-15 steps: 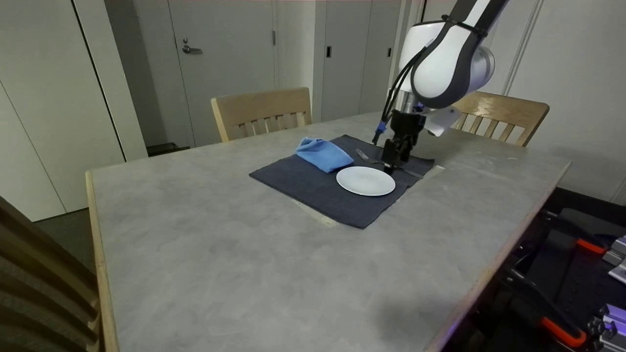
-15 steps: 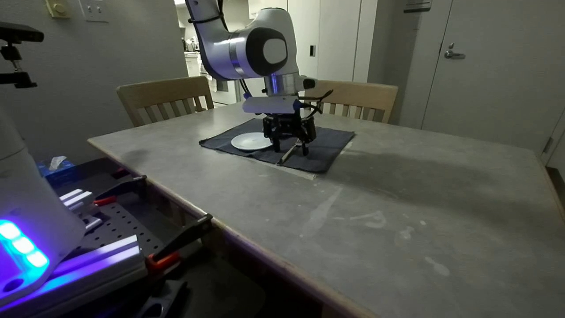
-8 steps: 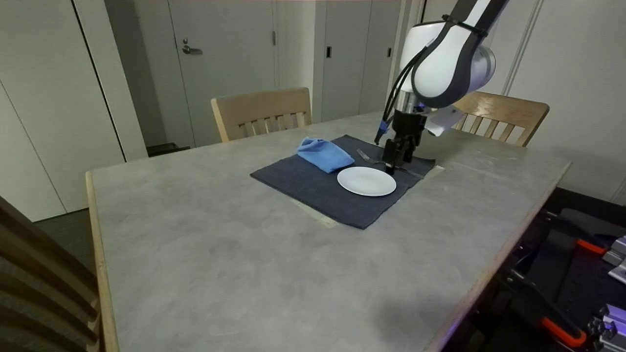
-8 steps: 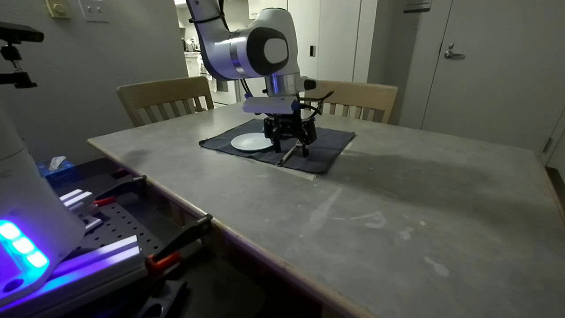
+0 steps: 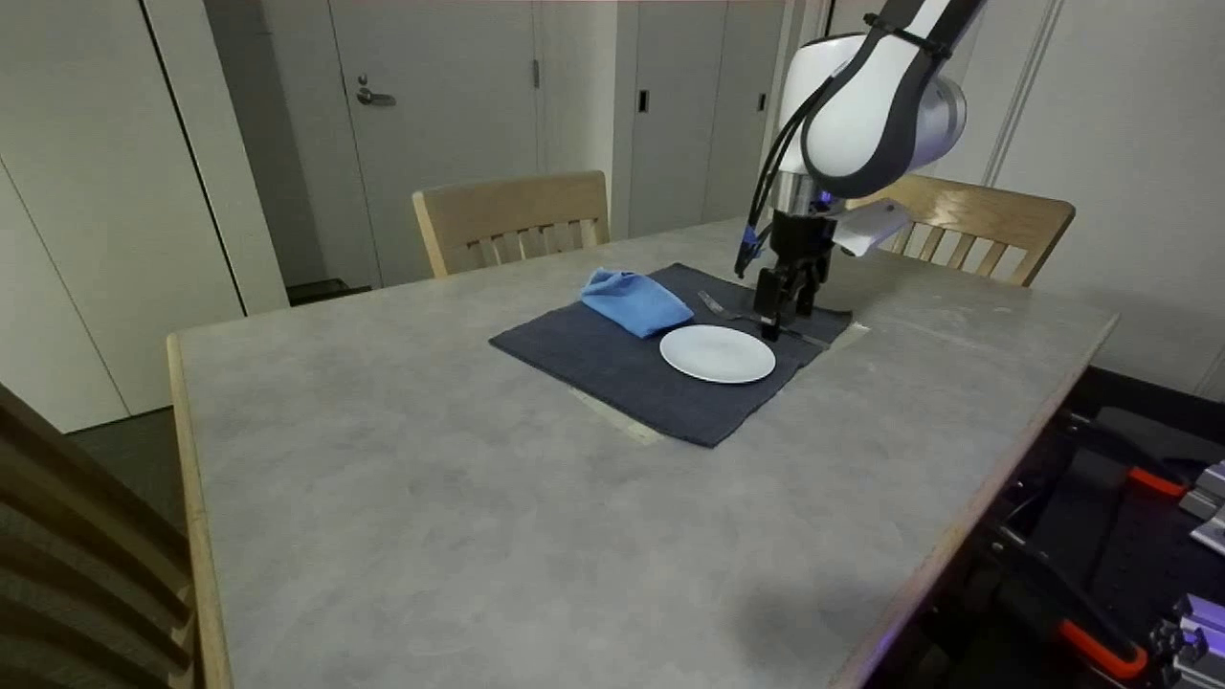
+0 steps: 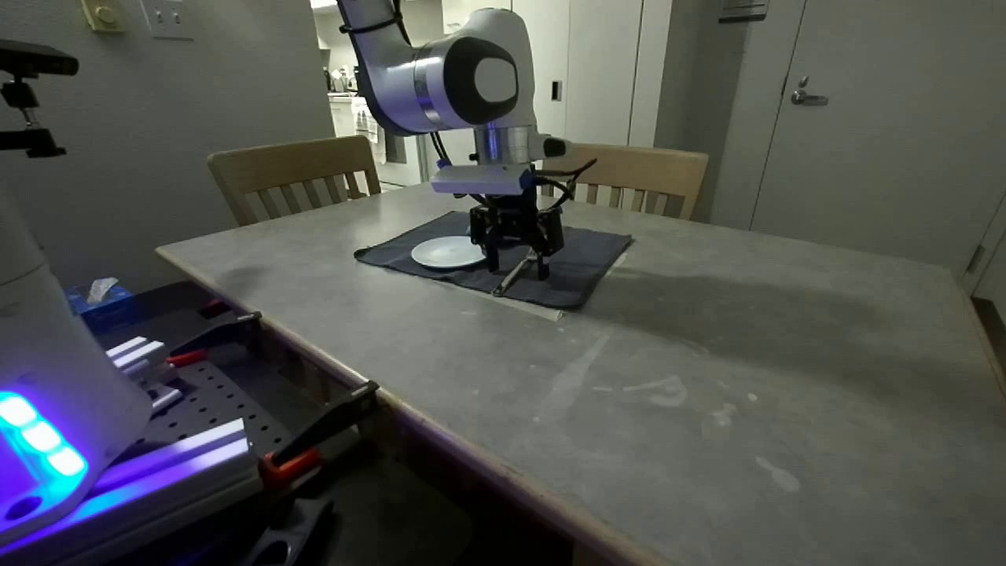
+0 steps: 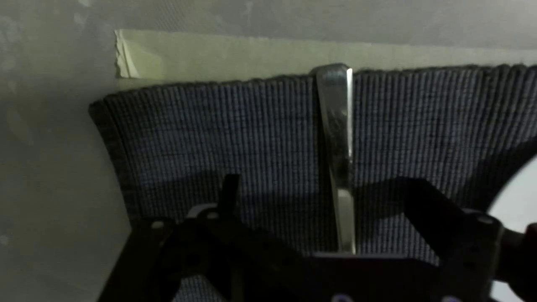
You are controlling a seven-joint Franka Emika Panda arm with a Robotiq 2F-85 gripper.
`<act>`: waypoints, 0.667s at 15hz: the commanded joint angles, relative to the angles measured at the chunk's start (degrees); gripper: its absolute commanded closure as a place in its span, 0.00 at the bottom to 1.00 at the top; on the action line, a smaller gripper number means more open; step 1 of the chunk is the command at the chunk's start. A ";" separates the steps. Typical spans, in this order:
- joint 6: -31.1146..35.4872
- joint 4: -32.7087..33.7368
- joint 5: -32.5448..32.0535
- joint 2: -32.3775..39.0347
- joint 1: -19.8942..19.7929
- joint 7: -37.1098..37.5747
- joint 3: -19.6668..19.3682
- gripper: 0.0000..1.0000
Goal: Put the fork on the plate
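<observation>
The fork (image 7: pixel 336 126) is a thin metal utensil lying on the dark placemat. Its handle end reaches the mat's edge. In an exterior view its tines (image 5: pixel 711 303) show behind the plate, and part of its handle is hidden by the gripper. The round white plate (image 5: pixel 718 354) lies flat on the mat beside the fork. It also shows in an exterior view (image 6: pixel 446 252) and at the right edge of the wrist view (image 7: pixel 518 201). My gripper (image 6: pixel 518 269) is open and low over the mat, with its fingers (image 7: pixel 322 186) apart on either side of the fork handle, not closed on it.
The dark grey placemat (image 5: pixel 612 368) lies on the grey table (image 5: pixel 459 498). A folded blue napkin (image 5: pixel 635 302) rests on it beside the plate. Wooden chairs (image 5: pixel 512 215) stand at the table's edge. A strip of tape (image 7: pixel 235 54) runs along the mat's edge.
The arm and gripper body have risen and shifted slightly, with the fingers staying around the fork. The fork, plate and napkin have not visibly moved.
</observation>
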 commanded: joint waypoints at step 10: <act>-1.45 0.93 4.72 -0.47 -1.01 0.17 3.28 0.21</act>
